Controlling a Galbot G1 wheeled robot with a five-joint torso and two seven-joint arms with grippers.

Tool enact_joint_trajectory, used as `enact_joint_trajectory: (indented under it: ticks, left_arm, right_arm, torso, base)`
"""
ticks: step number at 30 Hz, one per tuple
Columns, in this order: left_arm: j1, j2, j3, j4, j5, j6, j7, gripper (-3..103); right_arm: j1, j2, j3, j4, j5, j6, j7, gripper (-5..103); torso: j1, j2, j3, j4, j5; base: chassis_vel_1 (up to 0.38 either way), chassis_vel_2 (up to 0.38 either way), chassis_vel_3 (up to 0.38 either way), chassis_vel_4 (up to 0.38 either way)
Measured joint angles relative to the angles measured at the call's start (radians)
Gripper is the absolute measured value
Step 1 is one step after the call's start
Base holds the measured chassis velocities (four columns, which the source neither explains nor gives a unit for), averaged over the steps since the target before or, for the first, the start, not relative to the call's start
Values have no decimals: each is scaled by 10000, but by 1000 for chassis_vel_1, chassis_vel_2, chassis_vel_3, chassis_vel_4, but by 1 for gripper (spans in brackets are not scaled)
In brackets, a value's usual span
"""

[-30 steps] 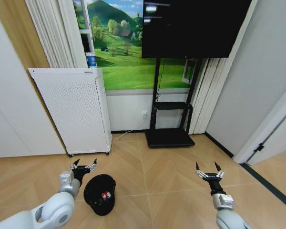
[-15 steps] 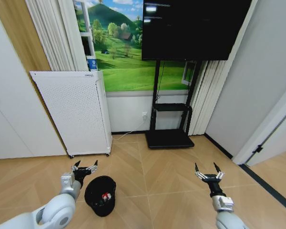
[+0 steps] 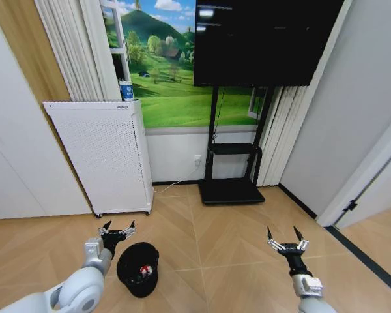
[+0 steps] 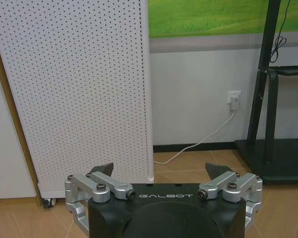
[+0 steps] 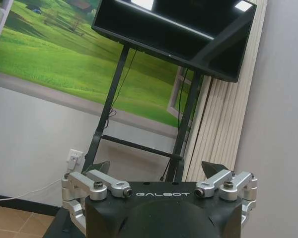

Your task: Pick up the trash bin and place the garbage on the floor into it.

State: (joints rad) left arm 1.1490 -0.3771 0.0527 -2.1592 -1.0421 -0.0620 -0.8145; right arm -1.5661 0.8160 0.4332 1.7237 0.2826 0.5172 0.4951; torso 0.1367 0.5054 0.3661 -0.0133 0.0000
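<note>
- Wood-patterned floor [image 3: 247,248] spreads out ahead of me, running to a far wall with a green landscape mural and a dark screen [image 3: 260,39] on a black stand.
- On the far left stands the white perforated appliance [image 3: 101,156], much bigger than anything I have to handle.
- My left gripper [image 3: 117,230] hovers low on the near left, just beyond the far rim of the bin, its fingers spread wide and holding nothing; in the left wrist view it [image 4: 161,173] faces the appliance and the wall socket.
- My right gripper [image 3: 285,236] hangs well apart on the near right over bare floor, fingers also spread wide and empty.
- The trash bin [image 3: 138,267] stands upright on the floor, near left, right beside my left wrist.
- Inside it I see a small red-and-white piece of garbage [image 3: 143,268]; I cannot make out other items.
- I spot no litter on the visible floor, so I judge the collecting largely done, though floor outside these views may hide more.
</note>
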Motion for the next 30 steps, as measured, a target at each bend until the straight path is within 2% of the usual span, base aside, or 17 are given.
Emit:
enact_joint_trajectory:
  ticks: [5, 17, 23, 26, 27, 28, 30]
  left_arm:
    - [-31, -106, 74, 300, 476, -609, 193, 100]
    - [-87, -165, 115, 461, 538, -776, 306, 100]
    - [-89, -311, 207, 557, 611, -806, 326, 100]
    - [-71, -362, 212, 575, 635, -817, 329, 100]
    - [-51, -409, 217, 595, 668, -824, 329, 100]
    - [-51, -409, 217, 595, 668, -824, 329, 100]
    - [-31, -437, 239, 609, 703, -834, 336, 100]
  right_arm:
    - [-75, 6, 32, -23, 91, 142, -123, 100]
    - [110, 53, -1, -130, 135, 306, -195, 100]
    - [101, 111, -1, -232, 111, 565, -339, 100]
    - [89, 169, 1, -233, 83, 670, -383, 100]
    - [80, 210, 7, -224, 55, 745, -389, 100]
    - [80, 210, 7, -224, 55, 745, -389, 100]
    - [29, 245, 11, -198, 50, 782, -400, 100]
  torso:
    - [78, 212, 134, 0, 0]
    - [91, 235, 154, 0, 0]
    - [73, 203, 130, -1, -4]
    - [71, 193, 125, -1, 9]
    - [67, 187, 120, -2, -7]
    - [67, 187, 120, -2, -7]
    - [66, 181, 118, -1, 7]
  base:
    - [0, 0, 0, 0]
    - [-3, -54, 1, 70]
    - [5, -307, -8, 326]
    - [6, -430, -17, 410]
    - [15, -438, -29, 471]
    - [15, -438, -29, 471]
    - [49, -438, -66, 416]
